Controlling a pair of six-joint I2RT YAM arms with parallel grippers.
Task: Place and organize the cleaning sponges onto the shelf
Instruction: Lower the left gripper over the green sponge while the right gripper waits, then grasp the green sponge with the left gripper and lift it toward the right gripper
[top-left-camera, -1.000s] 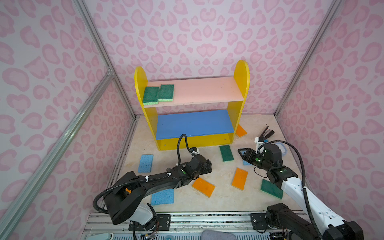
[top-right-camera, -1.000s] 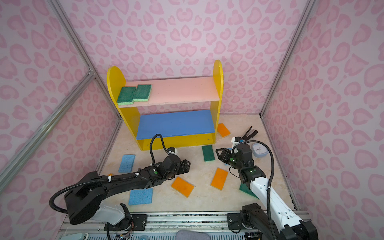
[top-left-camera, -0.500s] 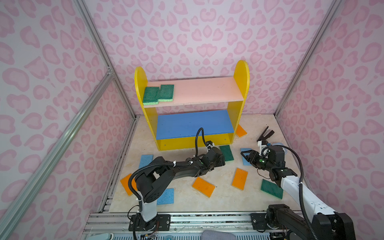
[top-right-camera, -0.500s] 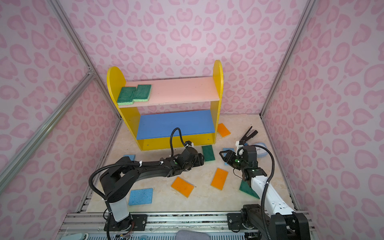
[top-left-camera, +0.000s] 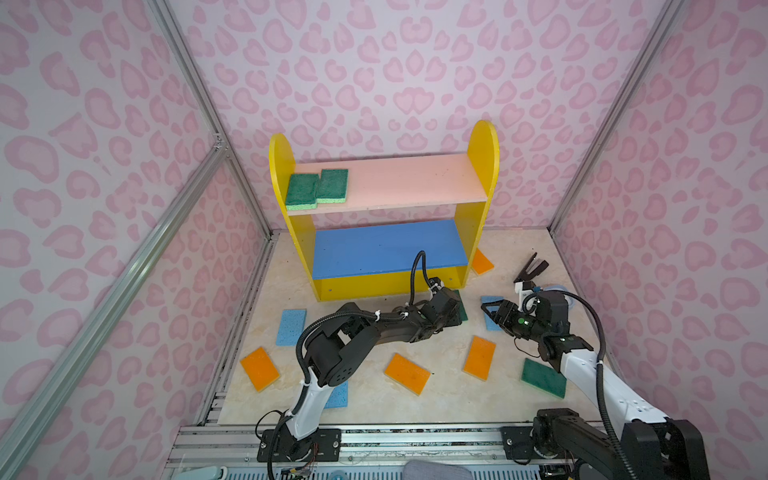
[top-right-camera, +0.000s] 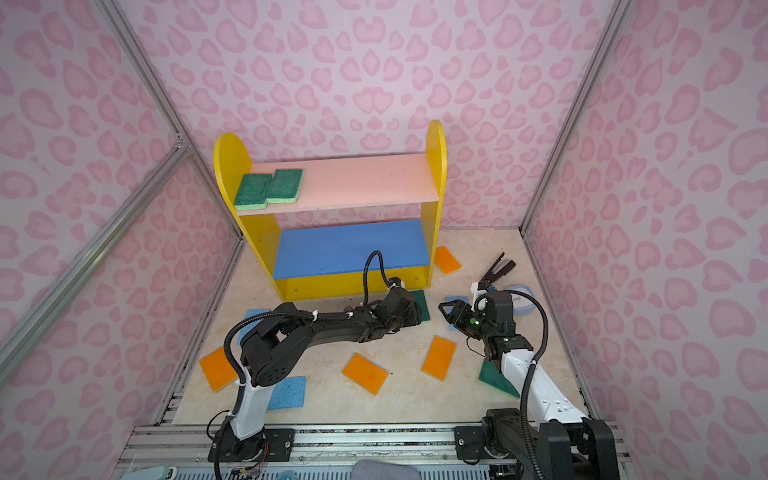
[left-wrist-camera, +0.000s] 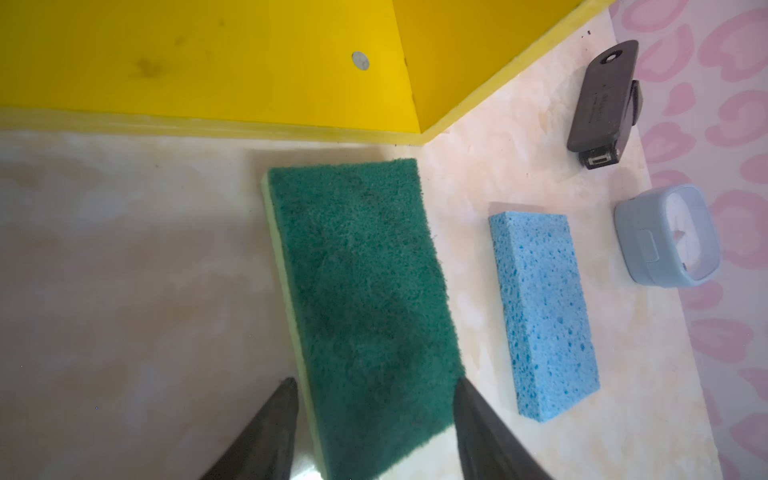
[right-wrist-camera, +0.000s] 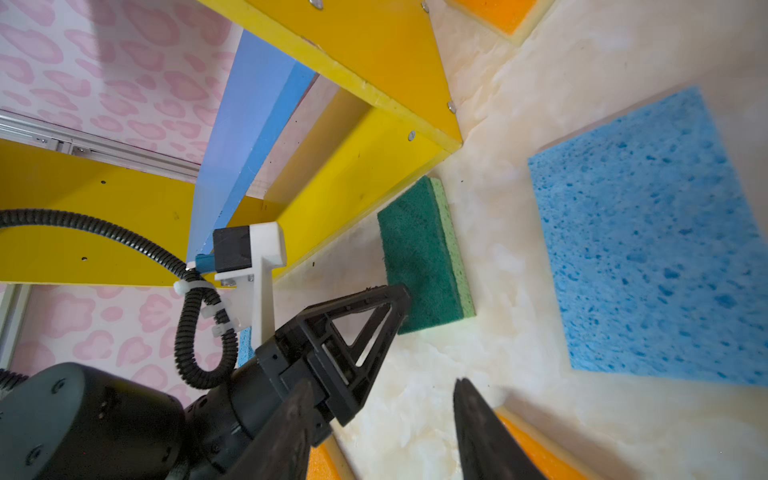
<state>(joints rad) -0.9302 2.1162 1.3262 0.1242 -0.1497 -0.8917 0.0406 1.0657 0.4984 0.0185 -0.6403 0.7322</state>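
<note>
A dark green sponge (left-wrist-camera: 361, 291) lies flat on the floor at the shelf's (top-left-camera: 482, 166) front right corner. My left gripper (left-wrist-camera: 374, 384) is open astride its near end, one finger close against each long side. My right gripper (right-wrist-camera: 382, 384) hovers open and empty just to its right, beside a light blue sponge (right-wrist-camera: 648, 232). Two green sponges (top-left-camera: 318, 189) sit side by side at the left end of the pink board. Orange sponges (top-left-camera: 407, 374), blue sponges (top-left-camera: 291, 326) and another green sponge (top-left-camera: 544, 378) lie scattered on the floor.
A black stapler (left-wrist-camera: 602, 99) and a light-blue clock (left-wrist-camera: 669, 237) lie by the right wall, behind my right arm. An orange sponge (top-left-camera: 482, 261) rests against the shelf's right panel. Pink patterned walls close in three sides.
My left arm has stretched from the middle of the floor to the right and back, onto the green sponge by the shelf. The right gripper has shifted slightly.
</note>
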